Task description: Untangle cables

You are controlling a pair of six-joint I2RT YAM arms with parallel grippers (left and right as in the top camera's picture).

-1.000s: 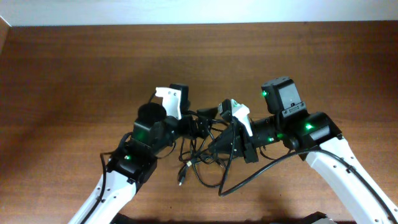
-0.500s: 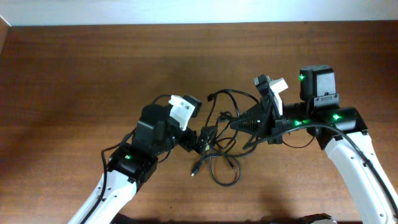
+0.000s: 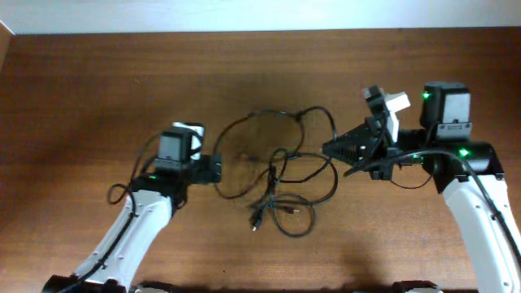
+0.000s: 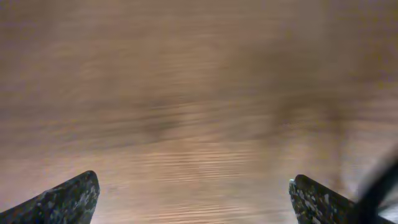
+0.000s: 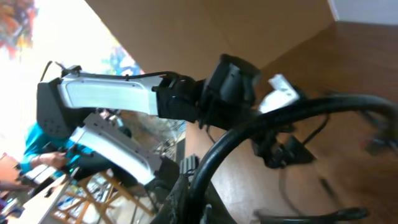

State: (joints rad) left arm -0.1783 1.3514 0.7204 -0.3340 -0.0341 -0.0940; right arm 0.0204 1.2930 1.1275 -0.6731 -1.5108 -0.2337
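Note:
The cables (image 3: 281,181) are thin black cords lying in a loose tangle at the table's middle, with a wide loop (image 3: 269,114) toward the far side and a plug end (image 3: 255,224) toward the front. My right gripper (image 3: 330,150) sits at the tangle's right edge. In the right wrist view it (image 5: 211,199) is shut on a black cable (image 5: 280,118) that arcs away from the jaws. My left gripper (image 3: 218,167) is at the tangle's left edge. In the left wrist view its jaws (image 4: 193,186) are wide open with only bare wood between them, and a blurred cable (image 4: 376,190) crosses at the right edge.
The brown wooden table (image 3: 98,89) reaches a pale wall at the far edge. A thicker black wire (image 3: 122,191) loops beside the left arm. The right wrist view shows the left arm (image 5: 112,93) and room clutter behind it.
Both arms have moved apart, the left one to the left and the right one to the right and farther back. The bunched cables have spread into wider loops between them.

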